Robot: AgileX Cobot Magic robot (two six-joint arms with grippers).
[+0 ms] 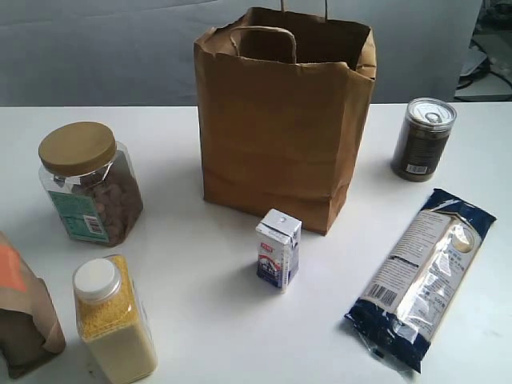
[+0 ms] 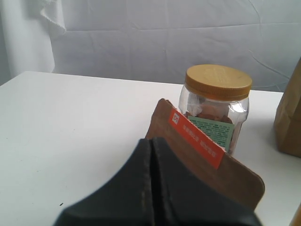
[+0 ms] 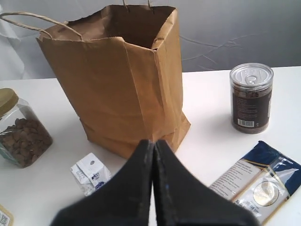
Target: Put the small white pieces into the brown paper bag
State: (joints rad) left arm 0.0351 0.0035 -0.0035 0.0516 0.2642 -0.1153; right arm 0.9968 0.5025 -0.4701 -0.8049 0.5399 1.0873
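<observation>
The brown paper bag (image 1: 280, 120) is seen standing upright at the upper centre of the exterior frame, its mouth open and its twisted handles raised, on the white counter (image 1: 208, 320). A small white-and-blue carton (image 1: 278, 248) is placed just in front of the bag, close to its base but apart from it. At the left of the frame a clear jar (image 1: 90, 184) with a gold lid is set, and below it a white-capped bottle (image 1: 116, 320) of yellow grains; a brown pouch (image 1: 24, 320) with an orange label is cut off by the lower left edge. At the upper right a dark can (image 1: 424, 140) is stood, and a long blue packet (image 1: 424, 276) is laid flat at the lower right. The left tool (image 2: 151, 141) is shown clenched in its wrist view — its two black fingers are pressed together with nothing held between them — and the pouch and jar are seen beyond it. The right tool (image 3: 153, 141) is likewise clenched and empty, with the bag seen directly beyond its tips.
</observation>
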